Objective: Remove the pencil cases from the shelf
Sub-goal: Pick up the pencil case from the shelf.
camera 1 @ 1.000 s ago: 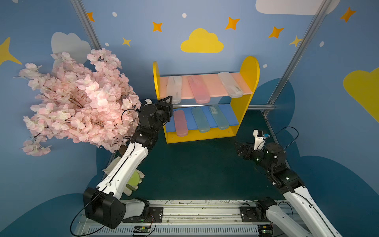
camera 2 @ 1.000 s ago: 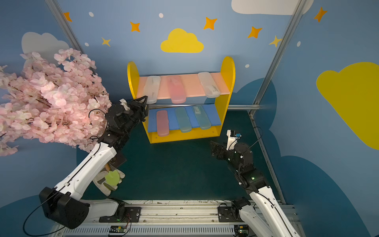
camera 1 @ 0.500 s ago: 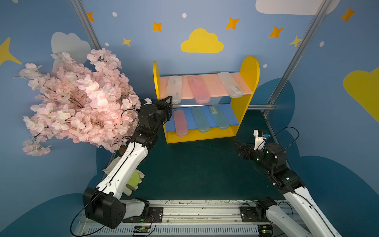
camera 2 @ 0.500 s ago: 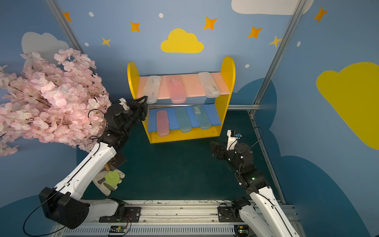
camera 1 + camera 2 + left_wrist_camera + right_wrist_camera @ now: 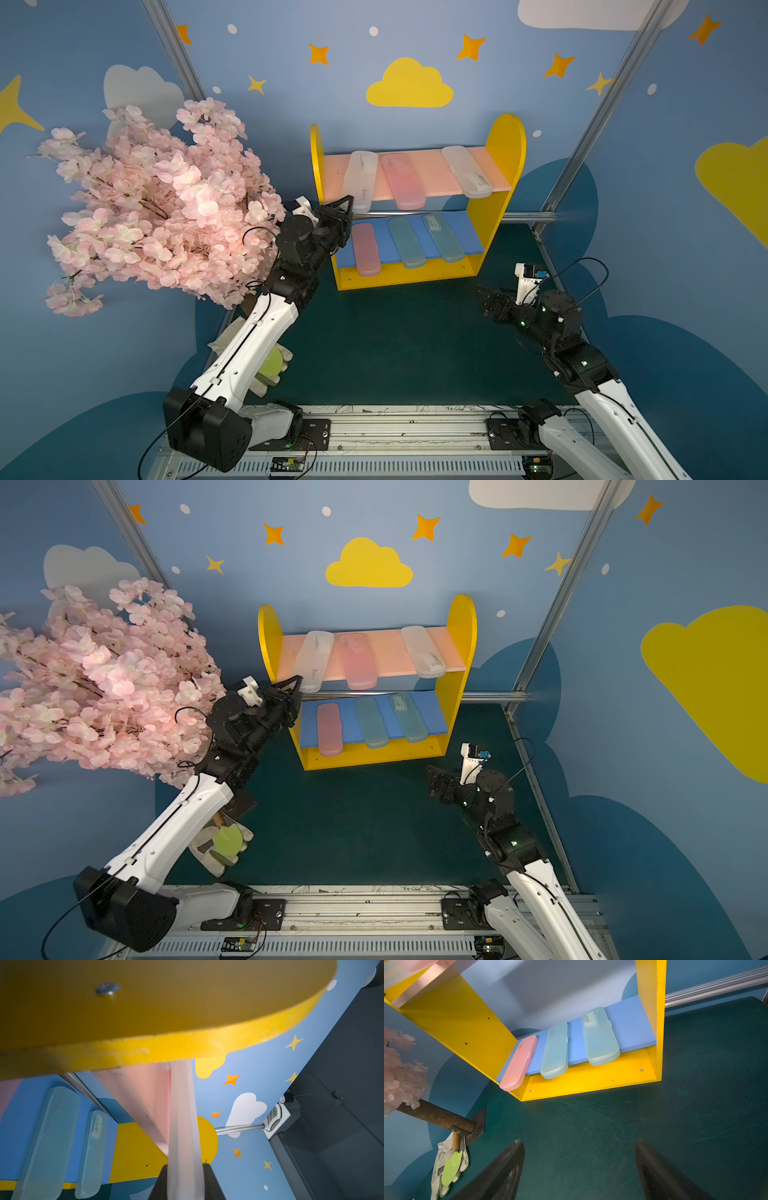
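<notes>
Left wrist view is showing you the left end effector clamping tight on the frosted clear pencil case. It is gripping the case's front end, which is overhanging the pink upper board of the shelf, just inside the shelf's left side panel. In both top views your left arm is reaching forward and up to that board's front edge, wrist rolled onto its side.

A pink case and a second frosted case are lying on the same board. Another pink case and two teal cases are resting on the blue lower board.

Your right end effector is hanging wide open and empty over the counter before the shelf's right side.
</notes>
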